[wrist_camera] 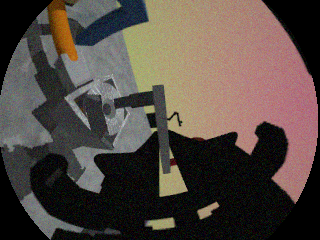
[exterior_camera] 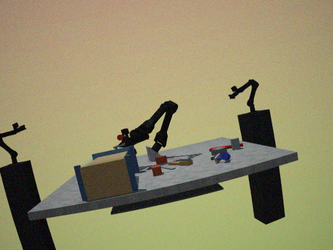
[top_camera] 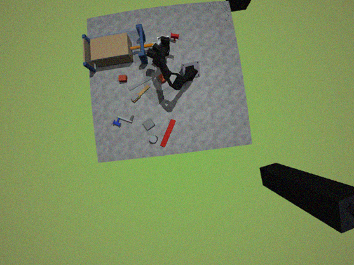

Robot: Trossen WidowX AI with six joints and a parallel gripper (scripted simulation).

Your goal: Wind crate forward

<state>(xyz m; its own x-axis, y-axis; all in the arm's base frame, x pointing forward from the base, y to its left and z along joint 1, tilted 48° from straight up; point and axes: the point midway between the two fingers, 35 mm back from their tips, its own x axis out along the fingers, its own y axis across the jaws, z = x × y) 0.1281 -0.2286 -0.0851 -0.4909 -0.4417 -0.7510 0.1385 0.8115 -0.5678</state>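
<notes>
Grey bench (top_camera: 216,73) is filling the top view's middle, your gripper (top_camera: 163,44) pinching the red-knobbed winch handle (top_camera: 174,35) beside the crate (top_camera: 110,47) at upper left. Exterior view: crate is sitting flat. Wrist view: cranking unevenly could be unseating the key.
</notes>
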